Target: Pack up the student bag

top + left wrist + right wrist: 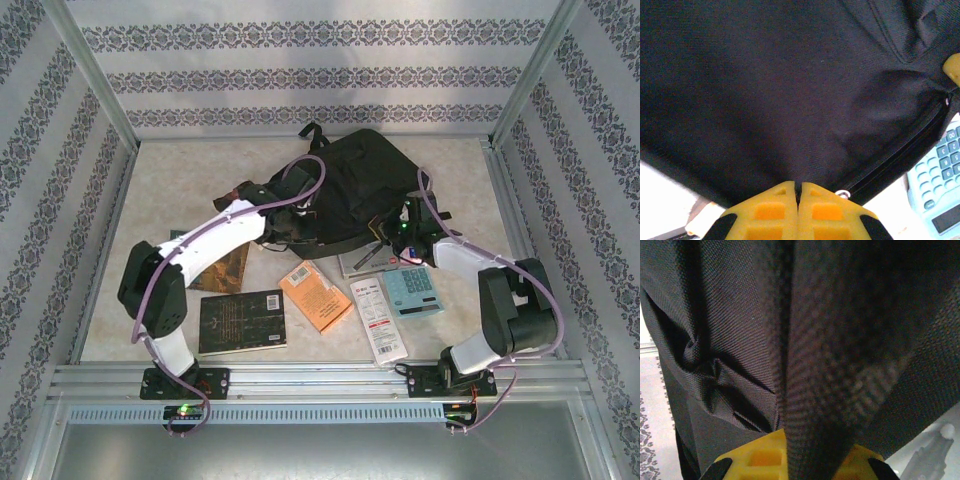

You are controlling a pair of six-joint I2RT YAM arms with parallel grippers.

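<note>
We clamp the left gripper (797, 197) and right gripper (807, 450) on the student bag (345, 185), likely to hold its mouth open for packing.

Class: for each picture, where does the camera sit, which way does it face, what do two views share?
Top external: above and behind, looking down on the table; left arm, right arm, the black soft fabric backpack.
Left wrist: faces the backpack's zip; left gripper shut.
Right wrist: against backpack fabric; right gripper shut on a fold.
Shared: top and left wrist show the pale blue calculator.
</note>
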